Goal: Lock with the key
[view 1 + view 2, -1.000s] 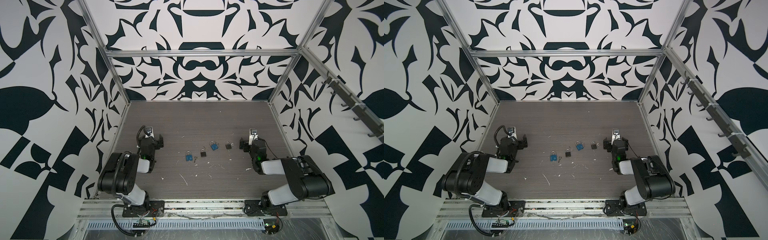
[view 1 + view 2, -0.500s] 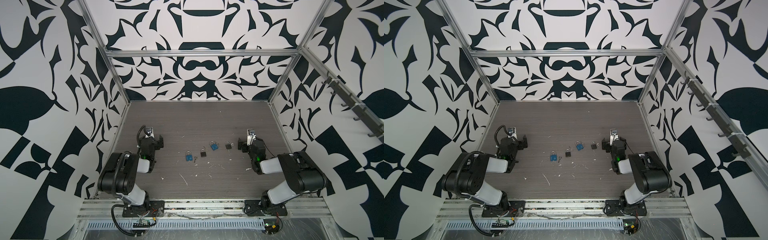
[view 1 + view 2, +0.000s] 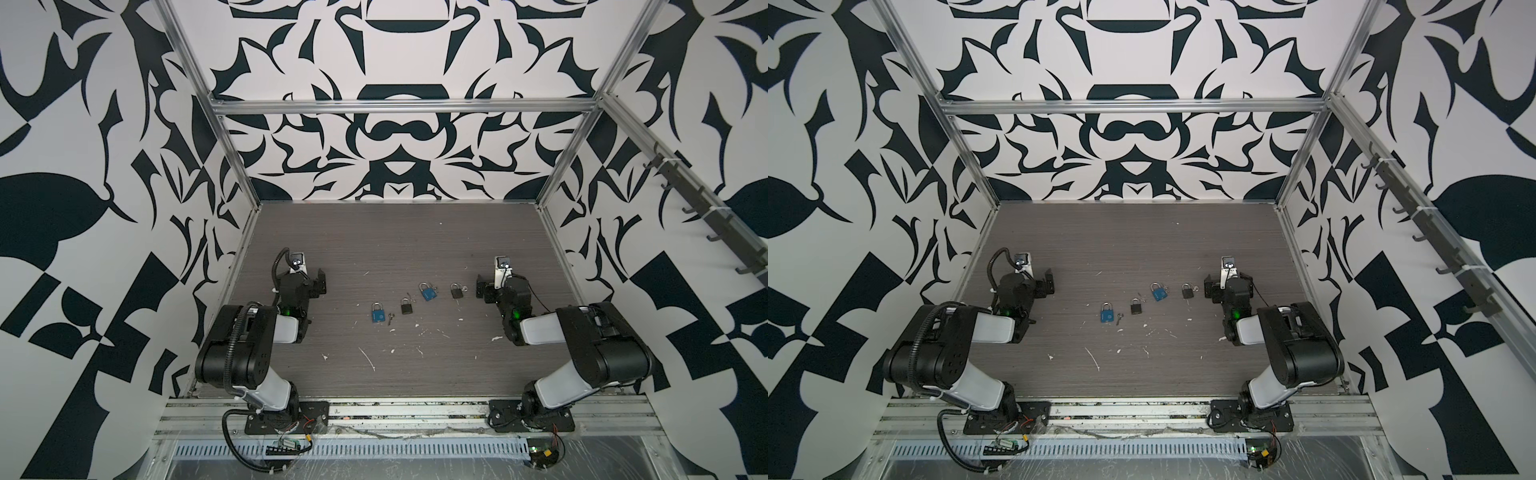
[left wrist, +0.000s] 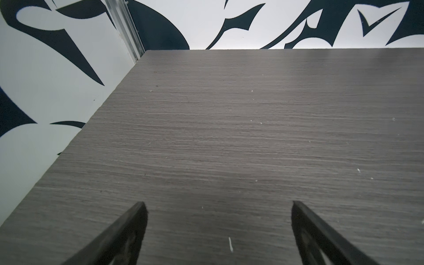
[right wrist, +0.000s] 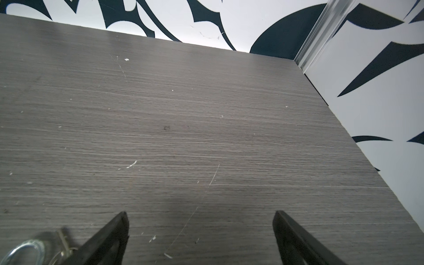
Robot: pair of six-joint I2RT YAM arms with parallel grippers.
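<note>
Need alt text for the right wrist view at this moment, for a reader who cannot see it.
The right gripper stands open, its two black fingers over bare grey wood-grain tabletop, holding nothing. Just outside one finger lies the silver shackle of a padlock, with what looks like a small silver key beside it. Black-and-white patterned walls enclose the table's far edges.

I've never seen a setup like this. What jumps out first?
Bold black-and-white walls box in a grey table. Mid-table, a row of four runs from a blue padlock with a key beside it to a black padlock near the right gripper. Both it and the left gripper are open, holding nothing.
</note>
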